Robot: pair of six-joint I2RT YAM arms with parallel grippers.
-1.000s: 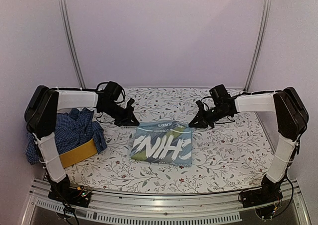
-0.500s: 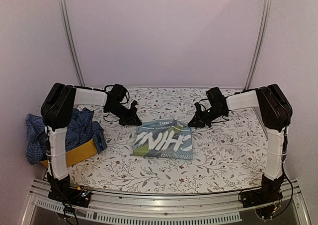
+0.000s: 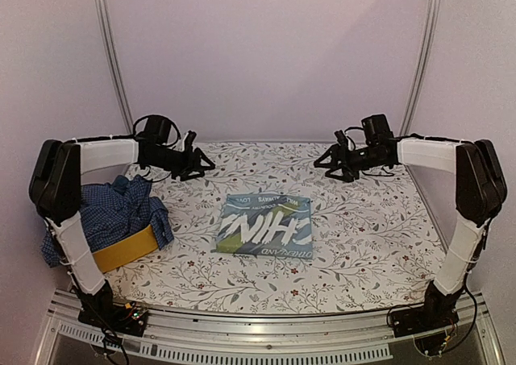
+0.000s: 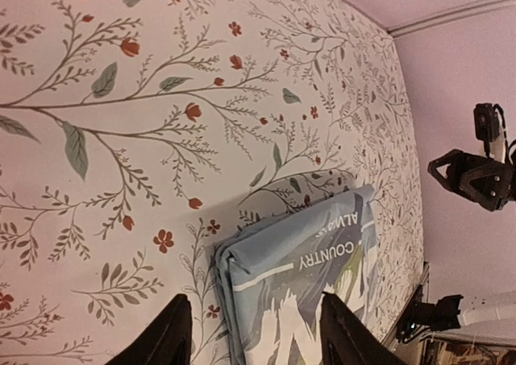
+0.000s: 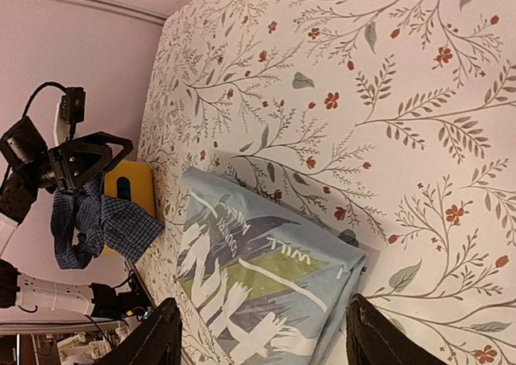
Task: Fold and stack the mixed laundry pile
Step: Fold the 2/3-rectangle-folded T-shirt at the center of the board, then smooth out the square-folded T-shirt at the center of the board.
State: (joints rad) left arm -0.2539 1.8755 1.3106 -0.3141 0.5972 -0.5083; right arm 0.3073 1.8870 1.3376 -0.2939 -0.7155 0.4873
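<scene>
One light blue T-shirt (image 3: 264, 226) lies folded at the middle of the counter (image 3: 363, 236), and one checked shirt (image 3: 113, 212) is crumpled on the yellow basket (image 3: 125, 250) at its left edge. Both look soft, light and limp, best pinched at collar or hem. Left gripper (image 3: 200, 162) and right gripper (image 3: 329, 162) hover spread wide, holding nothing.

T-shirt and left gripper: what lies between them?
Only bare table cover lies between the left gripper and the folded T-shirt. The top view shows nothing else on that stretch.

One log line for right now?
left gripper fingers open | right gripper fingers open | light blue T-shirt folded, centre | checked shirt crumpled on basket
</scene>
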